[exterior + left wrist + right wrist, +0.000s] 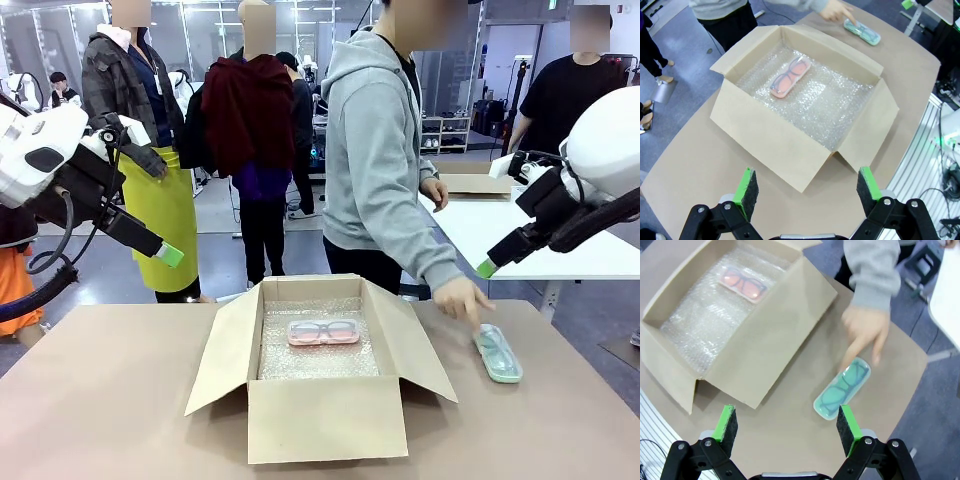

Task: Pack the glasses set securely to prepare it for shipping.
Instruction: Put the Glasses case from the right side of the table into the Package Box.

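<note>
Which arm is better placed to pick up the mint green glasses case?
Right, probably. The mint green, clear-topped glasses case lies right of the open cardboard box, below the right arm's open jaws; the person's hand touches it.

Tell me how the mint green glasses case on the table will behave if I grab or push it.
The mint green rounded-rectangle glasses case looks like rigid plastic, so it probably won't flex. Lying flat on the table, it should slide rather than roll. Its smooth clear top may be slippery.
</note>
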`<state>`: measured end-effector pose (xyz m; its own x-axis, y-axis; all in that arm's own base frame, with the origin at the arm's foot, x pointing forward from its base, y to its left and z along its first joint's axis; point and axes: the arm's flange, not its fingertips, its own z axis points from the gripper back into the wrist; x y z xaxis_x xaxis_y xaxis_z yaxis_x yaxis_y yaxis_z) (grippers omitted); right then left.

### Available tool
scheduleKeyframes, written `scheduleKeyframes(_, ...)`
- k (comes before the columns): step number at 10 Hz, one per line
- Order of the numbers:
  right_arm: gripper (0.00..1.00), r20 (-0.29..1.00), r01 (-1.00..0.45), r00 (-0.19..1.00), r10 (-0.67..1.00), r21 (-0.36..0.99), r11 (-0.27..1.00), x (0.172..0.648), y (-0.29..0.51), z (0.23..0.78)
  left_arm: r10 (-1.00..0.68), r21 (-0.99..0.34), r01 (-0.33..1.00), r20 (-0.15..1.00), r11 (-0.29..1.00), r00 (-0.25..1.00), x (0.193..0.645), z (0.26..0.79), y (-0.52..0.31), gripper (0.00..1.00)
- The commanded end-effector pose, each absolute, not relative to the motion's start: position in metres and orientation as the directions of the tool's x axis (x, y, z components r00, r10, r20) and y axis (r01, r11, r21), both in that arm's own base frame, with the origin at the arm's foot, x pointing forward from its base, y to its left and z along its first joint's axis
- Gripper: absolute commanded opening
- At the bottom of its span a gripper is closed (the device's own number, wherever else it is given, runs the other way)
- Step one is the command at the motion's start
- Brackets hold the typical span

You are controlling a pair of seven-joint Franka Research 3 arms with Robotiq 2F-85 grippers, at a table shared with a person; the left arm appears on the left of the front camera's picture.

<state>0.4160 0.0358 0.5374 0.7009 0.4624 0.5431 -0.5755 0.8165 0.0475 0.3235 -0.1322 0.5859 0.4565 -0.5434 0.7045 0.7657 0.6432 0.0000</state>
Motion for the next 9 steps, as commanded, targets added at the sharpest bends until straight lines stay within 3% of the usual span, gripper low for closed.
scheduleKeyframes(1,1.00,0.457,-0.482,0.793,0.402,0.068,0.873,0.437,0.034,0.541,-0.538,-0.008,0.769,0.710,0.639,0.455,0.323,0.587,-0.131,1.00)
scheduleKeyframes(8,1.00,0.257,-0.168,0.957,0.136,0.105,0.980,0.511,0.028,0.494,-0.538,-0.008,0.769,0.710,0.639,0.455,0.323,0.587,-0.131,1.00)
scheduleKeyframes(9,1.00,0.263,-0.122,0.959,0.101,0.062,0.991,0.520,0.027,0.478,-0.538,-0.008,0.769,0.710,0.639,0.455,0.323,0.587,-0.131,1.00)
